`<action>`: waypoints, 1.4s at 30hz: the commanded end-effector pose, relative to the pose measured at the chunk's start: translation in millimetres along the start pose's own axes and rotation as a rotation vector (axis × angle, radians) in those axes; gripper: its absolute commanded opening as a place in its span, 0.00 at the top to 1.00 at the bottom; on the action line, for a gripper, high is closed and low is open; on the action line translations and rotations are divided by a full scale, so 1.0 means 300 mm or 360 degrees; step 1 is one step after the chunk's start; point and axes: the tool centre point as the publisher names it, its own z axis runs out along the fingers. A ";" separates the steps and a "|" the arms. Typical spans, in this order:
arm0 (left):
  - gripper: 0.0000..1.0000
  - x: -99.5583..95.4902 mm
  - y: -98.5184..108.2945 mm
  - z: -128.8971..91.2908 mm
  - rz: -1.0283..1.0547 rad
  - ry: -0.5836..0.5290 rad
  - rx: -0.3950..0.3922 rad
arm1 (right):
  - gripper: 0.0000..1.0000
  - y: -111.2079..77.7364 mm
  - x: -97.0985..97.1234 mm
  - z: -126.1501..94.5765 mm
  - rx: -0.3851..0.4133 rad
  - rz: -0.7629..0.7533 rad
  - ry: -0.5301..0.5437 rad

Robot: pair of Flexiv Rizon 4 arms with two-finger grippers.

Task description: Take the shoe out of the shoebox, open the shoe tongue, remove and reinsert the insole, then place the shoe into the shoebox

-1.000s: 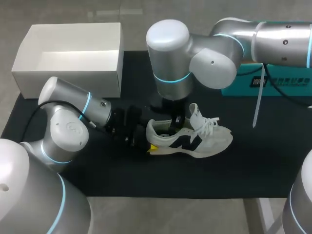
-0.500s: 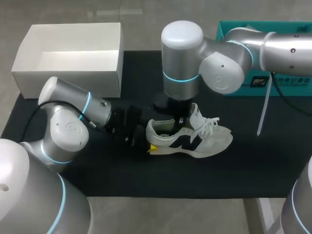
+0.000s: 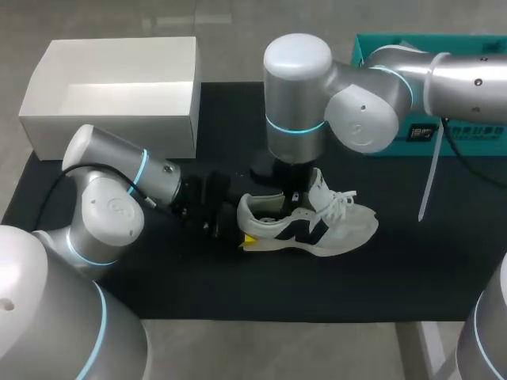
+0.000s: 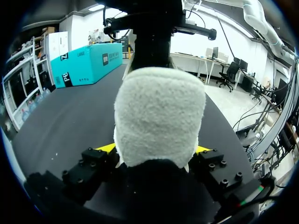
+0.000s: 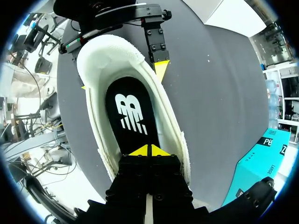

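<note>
We count one shoe [image 3: 313, 222], one shoebox [image 3: 111, 131], one teal box [image 3: 467, 142] and two hands.

The shoe is white with dark side panels. It lies on the black surface [image 3: 238, 285] between the two hands, out of the shoebox, with its toe pointing away from the left hand [image 3: 242, 233]. Its white laces [image 3: 337, 202] are loose on the far side of the right hand [image 3: 289, 198].

The left hand is clamped on the shoe's heel. In the left wrist view a yellow tip sits on either side of the fuzzy heel collar, both touching it.

The right hand comes down from above into the shoe opening, just ahead of the left hand. Its two yellow tips are pressed together right at the black insole [image 5: 133, 116]. We cannot tell if they pinch the insole edge or only rest on it. The insole lies flat inside the shoe, and it is the only one we see.

The shoebox is white, has no lid, and holds nothing. It stands well behind the left hand, apart from the shoe. The teal box is beyond the right arm, mostly hidden by it, and its contents are not visible.
</note>
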 end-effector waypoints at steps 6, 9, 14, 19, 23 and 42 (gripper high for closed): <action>1.00 -0.001 0.004 0.001 0.0001 0.0000 0.0001 | 1.00 -0.021 0.068 -0.005 0.0039 -0.0001 0.0030; 1.00 -0.001 0.004 0.001 0.0001 0.0000 0.0001 | 1.00 -0.030 0.061 0.007 0.0045 0.0028 0.0027; 1.00 -0.001 0.004 0.001 0.0001 0.0000 0.0001 | 1.00 -0.024 0.010 0.040 0.0052 0.0050 -0.0005; 1.00 -0.001 0.004 0.001 0.0001 0.0000 0.0001 | 1.00 -0.002 -0.020 0.061 0.0035 0.0026 -0.0034; 1.00 -0.001 0.004 0.001 0.0001 0.0000 0.0001 | 1.00 0.004 -0.028 0.070 0.0040 0.0014 -0.0038; 1.00 -0.001 0.004 0.001 0.0001 0.0000 0.0001 | 0.61 -0.013 -0.035 0.132 0.0029 0.0023 0.0010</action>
